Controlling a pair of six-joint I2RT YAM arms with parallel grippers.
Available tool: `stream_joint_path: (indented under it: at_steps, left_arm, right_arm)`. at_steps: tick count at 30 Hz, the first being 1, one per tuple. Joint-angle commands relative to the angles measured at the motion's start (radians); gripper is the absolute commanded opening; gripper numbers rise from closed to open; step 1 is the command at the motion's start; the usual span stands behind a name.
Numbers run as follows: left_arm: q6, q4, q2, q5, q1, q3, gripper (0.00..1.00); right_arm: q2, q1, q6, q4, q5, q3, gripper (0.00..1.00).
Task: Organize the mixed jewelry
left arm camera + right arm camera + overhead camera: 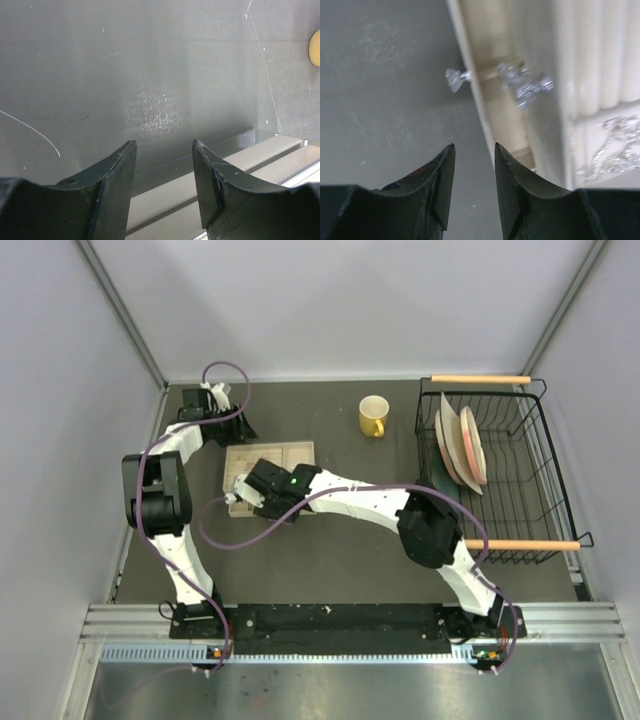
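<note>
The cream slotted jewelry box (pixel 290 453) lies left of the table's middle. My right gripper (pixel 237 497) hovers at its near right corner, open with nothing between the fingers (pixel 474 146). In the right wrist view a small silvery glittery knob sticks out from the box's drawer front. A second glittery knob sticks out from the next wall, above the open drawer, and more glitter (pixel 615 145) shows in the compartment below the padded rolls (pixel 600 50). My left gripper (pixel 240 428) stays at the back left, open and empty (pixel 164 143).
A yellow mug (pixel 373 415) stands behind the box to the right; its edge shows in the left wrist view (pixel 315 47). A black wire dish rack (pixel 520 490) holding plates (pixel 465 445) fills the right side. Walls close off the left, back and right.
</note>
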Motion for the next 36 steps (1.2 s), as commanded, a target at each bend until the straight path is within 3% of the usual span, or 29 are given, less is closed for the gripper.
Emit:
stream_joint_path:
  at_steps: [1, 11, 36]
  left_arm:
    - [0.020, -0.070, 0.052, -0.014, -0.019, 0.011, 0.53]
    - [0.020, -0.077, 0.043, -0.025, -0.018, 0.024, 0.53]
    - [0.031, -0.075, 0.040, -0.029, -0.018, 0.010, 0.53]
  right_arm:
    - [-0.141, 0.036, -0.002, 0.025, -0.058, -0.089, 0.38]
    - [-0.123, 0.042, 0.007, 0.068, -0.123, -0.192, 0.38]
    - [0.013, 0.040, -0.008, 0.284, 0.155, -0.213, 0.34]
